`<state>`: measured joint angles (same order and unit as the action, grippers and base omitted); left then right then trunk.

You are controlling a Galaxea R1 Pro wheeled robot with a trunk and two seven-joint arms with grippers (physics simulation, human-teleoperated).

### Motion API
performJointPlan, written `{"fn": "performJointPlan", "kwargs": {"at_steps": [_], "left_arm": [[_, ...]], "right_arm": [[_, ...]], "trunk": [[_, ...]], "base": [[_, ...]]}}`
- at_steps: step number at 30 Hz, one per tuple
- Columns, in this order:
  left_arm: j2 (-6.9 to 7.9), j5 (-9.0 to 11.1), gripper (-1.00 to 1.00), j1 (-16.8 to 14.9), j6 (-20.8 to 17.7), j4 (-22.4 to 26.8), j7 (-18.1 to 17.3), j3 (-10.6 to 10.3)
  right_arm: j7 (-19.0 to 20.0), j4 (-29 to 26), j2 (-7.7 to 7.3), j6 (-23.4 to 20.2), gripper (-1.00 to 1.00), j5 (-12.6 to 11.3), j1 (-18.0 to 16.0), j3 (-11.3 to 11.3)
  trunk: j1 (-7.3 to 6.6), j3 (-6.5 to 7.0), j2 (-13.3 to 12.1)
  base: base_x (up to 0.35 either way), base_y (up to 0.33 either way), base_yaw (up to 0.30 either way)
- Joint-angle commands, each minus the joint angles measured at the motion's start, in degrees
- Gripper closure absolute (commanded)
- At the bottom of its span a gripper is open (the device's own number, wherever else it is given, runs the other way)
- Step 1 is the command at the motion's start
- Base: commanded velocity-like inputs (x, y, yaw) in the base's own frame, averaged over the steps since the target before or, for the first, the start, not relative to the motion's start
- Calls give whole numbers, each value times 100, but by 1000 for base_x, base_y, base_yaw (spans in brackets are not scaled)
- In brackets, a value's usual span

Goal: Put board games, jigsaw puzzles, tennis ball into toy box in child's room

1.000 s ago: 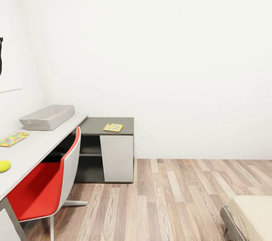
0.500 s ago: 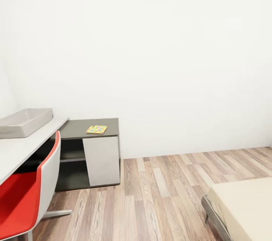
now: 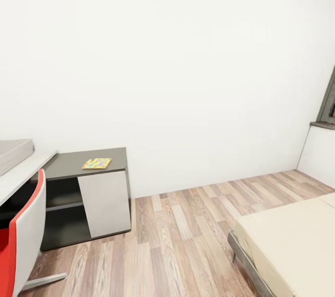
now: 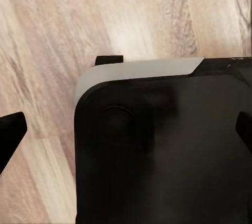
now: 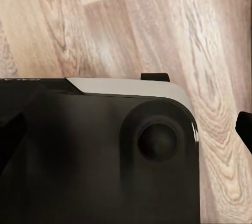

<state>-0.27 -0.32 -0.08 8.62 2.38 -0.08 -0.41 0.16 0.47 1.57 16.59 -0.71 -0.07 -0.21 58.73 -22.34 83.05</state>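
One jigsaw puzzle [image 3: 97, 163], a flat many-coloured rectangle, lies on the dark grey side unit [image 3: 70, 167]. At the far left edge a corner of the light grey toy box [image 3: 14, 150] rests on the white table [image 3: 25, 171]. A plain beige corner of the bed [image 3: 293, 241] shows at the lower right. The board games and the tennis ball are out of view. My left gripper [image 4: 126, 134] is open over the robot's dark base and the wood floor, with nothing between its fingers. My right gripper [image 5: 126, 132] is open in the same way.
A red chair [image 3: 21, 241] with a grey back stands tucked at the table, lower left. Wood-plank floor [image 3: 181, 236] stretches between the side unit and the bed. A plain white wall runs behind; a dark window frame [image 3: 328, 102] sits above a dark ledge at the far right.
The head camera has swung right: table, toy box and chair slid towards the left edge. The tennis ball and a second puzzle left the picture. More bed and a window came in.
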Motion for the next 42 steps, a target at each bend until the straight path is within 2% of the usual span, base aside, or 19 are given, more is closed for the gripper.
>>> {"fn": "performJointPlan", "kwargs": {"at_steps": [1, 42], "left_arm": [[0, -2, -100, -1, 17, -1, -1, -3], [0, 6, -100, -1, 17, -1, -1, 48]], "right_arm": [[2, 5, 1, 25, -100, -8, -2, -1], [2, 5, 1, 30, -100, -8, -2, 2]], "trunk": [[0, -5, 3], [0, -5, 3]], "base": [[0, 0, -285], [0, 0, -285]]}}
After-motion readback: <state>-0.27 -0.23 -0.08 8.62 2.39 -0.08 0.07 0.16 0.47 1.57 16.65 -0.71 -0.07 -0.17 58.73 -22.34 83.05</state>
